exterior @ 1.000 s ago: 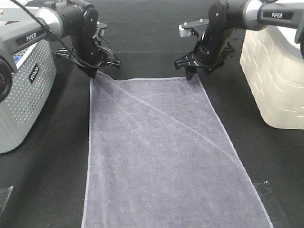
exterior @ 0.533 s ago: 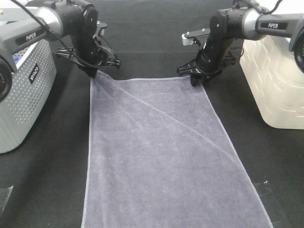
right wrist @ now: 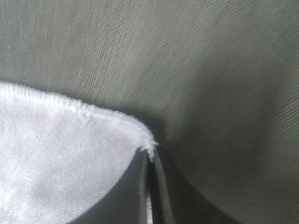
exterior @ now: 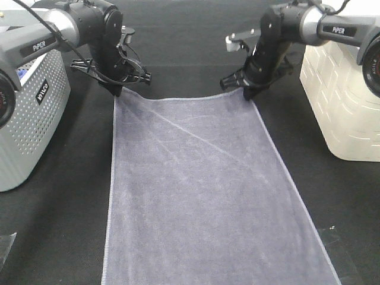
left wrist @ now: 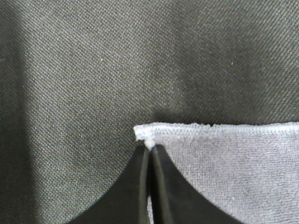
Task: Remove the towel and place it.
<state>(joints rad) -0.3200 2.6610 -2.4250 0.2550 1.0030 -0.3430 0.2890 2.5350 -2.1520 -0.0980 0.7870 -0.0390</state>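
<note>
The slate-grey towel (exterior: 196, 190) lies spread flat on the black table, its long side running from the far edge to the near edge. My left gripper (exterior: 116, 92) is shut on the towel's far left corner (left wrist: 144, 134). My right gripper (exterior: 248, 95) is shut on the far right corner (right wrist: 148, 145). In both wrist views the black fingers (left wrist: 140, 186) pinch the stitched hem, with the black cloth of the table behind. A diagonal crease runs across the towel from the left corner.
A grey perforated basket (exterior: 29, 119) stands at the left edge. A cream-white basket (exterior: 344, 95) stands at the right. A bit of clear plastic (exterior: 5, 246) lies at the near left.
My right gripper has moved a little farther back and to the right with its towel corner, stretching the far hem. The left gripper has stayed put.
</note>
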